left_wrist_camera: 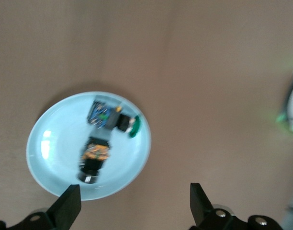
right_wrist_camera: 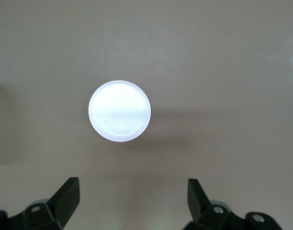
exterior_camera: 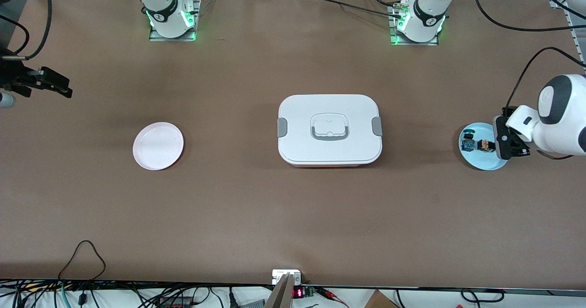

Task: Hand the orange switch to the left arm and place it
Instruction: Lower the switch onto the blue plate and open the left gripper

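The orange switch [exterior_camera: 484, 145] lies on its side in a light blue plate [exterior_camera: 476, 159] at the left arm's end of the table, next to a blue-bodied switch [exterior_camera: 468, 142]. My left gripper [exterior_camera: 503, 144] hovers open and empty over the plate's outer edge. In the left wrist view the orange switch [left_wrist_camera: 95, 155] lies just ahead of the open left gripper [left_wrist_camera: 133, 196], off toward one fingertip [left_wrist_camera: 70, 201]. The white box [exterior_camera: 297, 116] sits shut at the table's middle. My right gripper [exterior_camera: 48, 83] waits, open and empty, up at the right arm's end.
A pale pink plate [exterior_camera: 158, 145] lies empty toward the right arm's end of the table; it also shows in the right wrist view [right_wrist_camera: 119, 110] ahead of the right gripper [right_wrist_camera: 132, 189]. The blue switch [left_wrist_camera: 106, 116] has a green cap [left_wrist_camera: 134, 127]. Cables run along the table's front edge.
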You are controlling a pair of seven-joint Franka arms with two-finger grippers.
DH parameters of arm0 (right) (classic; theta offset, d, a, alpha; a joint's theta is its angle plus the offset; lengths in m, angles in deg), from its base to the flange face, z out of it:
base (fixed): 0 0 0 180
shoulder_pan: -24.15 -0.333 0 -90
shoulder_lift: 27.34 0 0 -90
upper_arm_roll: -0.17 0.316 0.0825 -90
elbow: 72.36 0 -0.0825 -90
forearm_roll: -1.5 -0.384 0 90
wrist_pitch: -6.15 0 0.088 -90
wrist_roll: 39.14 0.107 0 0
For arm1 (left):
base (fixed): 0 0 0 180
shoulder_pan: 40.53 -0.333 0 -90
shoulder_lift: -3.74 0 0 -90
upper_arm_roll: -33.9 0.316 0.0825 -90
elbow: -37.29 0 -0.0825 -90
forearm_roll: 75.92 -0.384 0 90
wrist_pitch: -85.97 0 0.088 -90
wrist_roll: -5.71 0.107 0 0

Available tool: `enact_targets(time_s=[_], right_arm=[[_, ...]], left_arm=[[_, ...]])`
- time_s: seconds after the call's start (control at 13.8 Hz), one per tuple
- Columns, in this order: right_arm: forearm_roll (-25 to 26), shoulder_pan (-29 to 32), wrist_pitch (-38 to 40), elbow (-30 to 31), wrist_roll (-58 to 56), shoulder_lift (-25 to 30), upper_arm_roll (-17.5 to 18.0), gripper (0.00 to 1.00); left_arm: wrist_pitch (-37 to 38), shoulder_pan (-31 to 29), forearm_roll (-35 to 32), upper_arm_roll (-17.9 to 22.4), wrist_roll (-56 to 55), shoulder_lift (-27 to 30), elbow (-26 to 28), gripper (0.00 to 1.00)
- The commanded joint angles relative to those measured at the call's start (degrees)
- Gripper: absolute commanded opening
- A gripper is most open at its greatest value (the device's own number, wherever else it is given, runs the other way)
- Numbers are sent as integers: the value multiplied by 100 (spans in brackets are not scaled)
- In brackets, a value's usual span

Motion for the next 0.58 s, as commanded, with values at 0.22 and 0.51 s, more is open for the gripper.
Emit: enact_targets(time_s=[0.22, 0.51], right_arm=[[-157, 50, 11, 43, 274, 69, 41, 100], [-149, 15, 125, 113, 256, 105, 59, 100]], left_arm=[[1788, 0, 723, -843, -2932, -60, -1257, 100], [2597, 420, 769, -1178, -5078, -52, -2031, 100]])
